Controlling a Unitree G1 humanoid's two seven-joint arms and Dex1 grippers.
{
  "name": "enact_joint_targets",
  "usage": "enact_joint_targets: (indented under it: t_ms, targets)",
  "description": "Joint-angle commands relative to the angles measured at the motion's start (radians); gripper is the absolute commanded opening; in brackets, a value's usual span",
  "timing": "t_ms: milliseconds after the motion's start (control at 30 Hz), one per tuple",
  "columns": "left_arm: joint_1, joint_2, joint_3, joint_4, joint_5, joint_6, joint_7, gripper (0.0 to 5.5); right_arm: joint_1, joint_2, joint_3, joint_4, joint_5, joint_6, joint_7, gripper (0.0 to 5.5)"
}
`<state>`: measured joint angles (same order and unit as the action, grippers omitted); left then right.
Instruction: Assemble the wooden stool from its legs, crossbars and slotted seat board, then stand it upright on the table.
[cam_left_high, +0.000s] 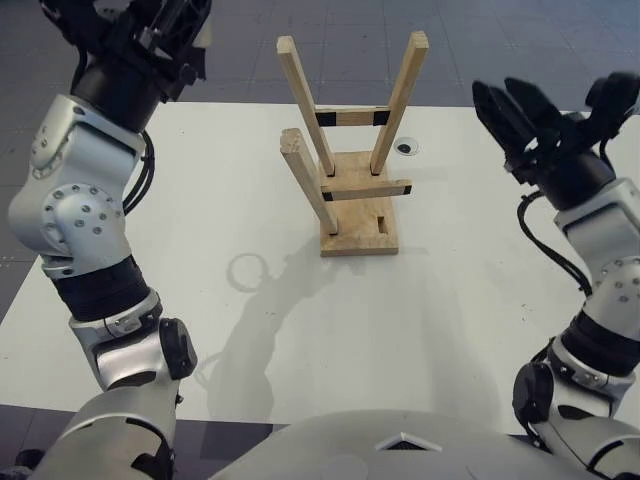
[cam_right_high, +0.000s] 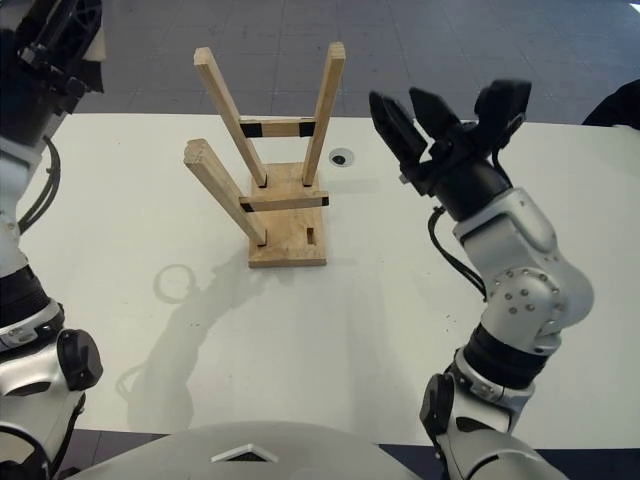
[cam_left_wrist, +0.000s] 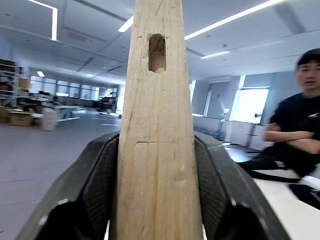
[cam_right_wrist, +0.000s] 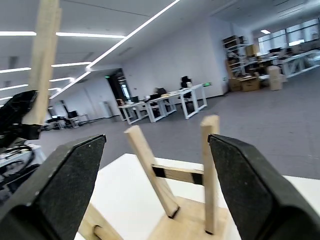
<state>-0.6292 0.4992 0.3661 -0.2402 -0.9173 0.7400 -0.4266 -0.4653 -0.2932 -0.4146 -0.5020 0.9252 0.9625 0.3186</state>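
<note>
While pinching the fourth leg (cam_left_wrist: 157, 100) in the left gripper (cam_left_wrist: 157, 190), bring it across for a handover; take it with the spread right gripper (cam_right_high: 450, 115).

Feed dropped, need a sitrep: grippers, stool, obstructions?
Copy: left gripper shut on leg; right gripper open, raised beside stool; stool inverted, one slot empty, unobstructed.

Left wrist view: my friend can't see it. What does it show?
A wooden stool leg stands close up, clamped between the two dark fingers of the left tool. An oval slot is cut near its far end. Behind is a big room with ceiling lights.
</note>
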Motion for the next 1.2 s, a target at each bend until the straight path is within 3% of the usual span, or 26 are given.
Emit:
enact_joint_targets:
  t_ms: [33, 267, 367, 600, 1200]
  targets:
    - [-0.136, 0.040, -0.015, -0.005, -0.309, 0.249, 0.043, 2.05, -0.195, -0.034, -0.006, 0.049, 0.293, 0.095, -0.084, 4.37]
    - [-0.136, 0.073, -0.030, -0.011, -0.644, 0.379, 0.066, 2.05, -0.237, -0.070, 0.104, 0.158, 0.781, 0.101, -0.183, 5.48]
    - [-0.099, 0.109, -0.043, -0.034, -0.723, 0.401, 0.009, 2.05, -0.216, -0.085, 0.168, 0.152, 0.902, 0.066, -0.211, 5.50]
    - [-0.020, 0.154, -0.106, -0.083, -0.724, 0.388, -0.048, 2.05, -0.263, -0.082, 0.274, 0.148, 0.950, -0.019, -0.232, 5.50]
    - [-0.003, 0.211, -0.136, -0.078, -0.744, 0.372, -0.121, 2.05, -0.227, -0.186, 0.351, 0.093, 0.941, -0.043, -0.138, 2.27]
